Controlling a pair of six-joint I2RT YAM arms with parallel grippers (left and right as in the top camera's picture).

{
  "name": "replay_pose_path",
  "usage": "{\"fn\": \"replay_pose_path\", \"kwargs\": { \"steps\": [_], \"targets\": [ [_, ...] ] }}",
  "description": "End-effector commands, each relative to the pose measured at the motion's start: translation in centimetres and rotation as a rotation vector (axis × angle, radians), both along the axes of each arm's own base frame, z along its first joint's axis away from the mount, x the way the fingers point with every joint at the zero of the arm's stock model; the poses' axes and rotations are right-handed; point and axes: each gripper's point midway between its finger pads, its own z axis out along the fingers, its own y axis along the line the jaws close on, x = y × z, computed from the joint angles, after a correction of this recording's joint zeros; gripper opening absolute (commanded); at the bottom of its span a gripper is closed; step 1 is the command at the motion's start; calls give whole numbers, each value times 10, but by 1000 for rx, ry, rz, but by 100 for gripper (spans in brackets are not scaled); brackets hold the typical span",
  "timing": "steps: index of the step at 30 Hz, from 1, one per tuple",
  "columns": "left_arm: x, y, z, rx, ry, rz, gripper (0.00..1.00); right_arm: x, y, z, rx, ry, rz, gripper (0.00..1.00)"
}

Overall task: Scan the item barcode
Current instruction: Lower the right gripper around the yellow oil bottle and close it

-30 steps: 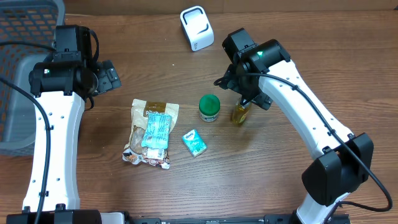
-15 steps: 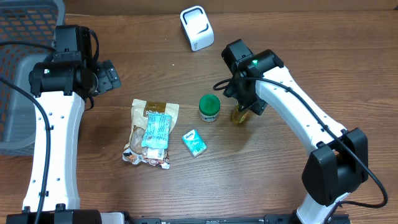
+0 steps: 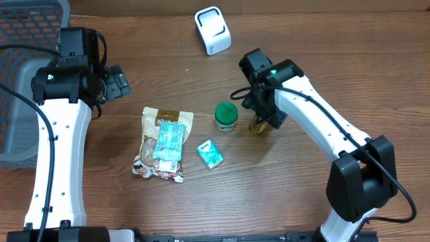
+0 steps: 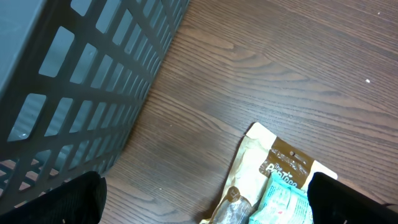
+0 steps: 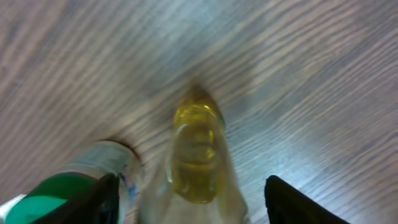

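A small clear bottle (image 5: 196, 155) filled with yellow-gold liquid, narrow at the neck, is seen standing on the wooden table (image 3: 302, 60), just beside a green-capped jar (image 3: 226, 115). It is straddled by the right gripper (image 5: 193, 202), whose fingers (image 5: 93, 202) are set partly apart, with a gap visible on each side. The left gripper (image 4: 205, 196) is held wide open beside a grey basket (image 4: 74, 74).

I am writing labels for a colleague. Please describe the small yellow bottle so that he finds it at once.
On the right half of the wooden table, look below the right gripper. The bottle stands between its open jaws, just right of a green-capped jar; it alone is clear with yellow liquid.
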Motion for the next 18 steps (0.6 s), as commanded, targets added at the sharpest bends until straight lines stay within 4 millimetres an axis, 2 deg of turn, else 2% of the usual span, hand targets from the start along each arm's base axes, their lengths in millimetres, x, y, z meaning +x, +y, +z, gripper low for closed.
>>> {"fn": "replay_pose_path", "kwargs": {
  "steps": [1, 4, 13, 18],
  "targets": [
    [1, 3, 5, 18, -11, -3, 100, 0, 2, 4, 11, -15, -7, 68],
    [1, 3, 5, 18, -11, -3, 100, -1, 2, 4, 10, -13, -7, 65],
    [1, 3, 5, 18, -11, -3, 100, -1, 12, 3, 91, 11, -12, 66],
    [1, 3, 5, 18, -11, -3, 100, 1, 10, 3, 89, 3, -18, 64]
  ]
}}
